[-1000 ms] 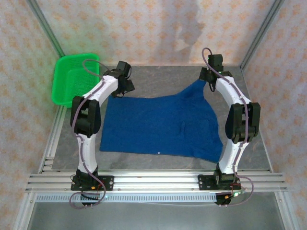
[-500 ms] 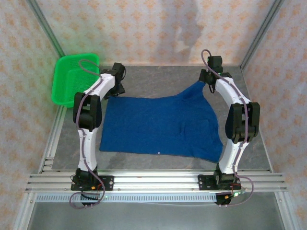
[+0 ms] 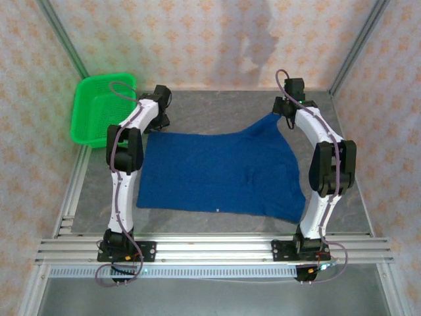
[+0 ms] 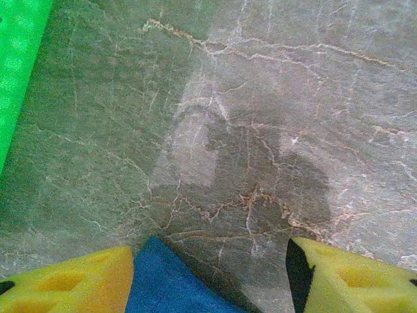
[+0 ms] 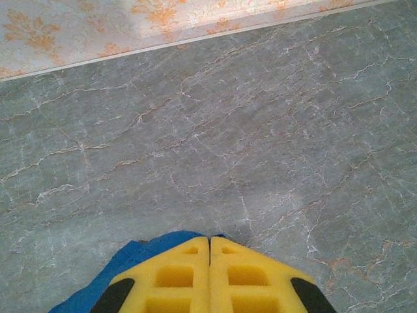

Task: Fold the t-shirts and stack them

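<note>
Right gripper [image 5: 209, 242] is clenched on the royal-blue t-shirt [image 3: 217, 171] at the back corner farthest from the green basket [image 3: 92, 112], and that corner is drawn up off the table [image 3: 217, 108] into a peak. Left gripper [image 4: 210, 259] is parted and holds nothing, its pads either side of the shirt corner nearest the basket.

The rest of the shirt lies spread flat just beside the basket. The main risk, as I judge it, is a thin bite. Only the tip of that corner shows between the pads, and it sits against the basket-side pad, so closing here may catch too little cloth and slip. A lift with one corner held would skew the shirt. The left wrist also works close to the basket and could nudge it.
</note>
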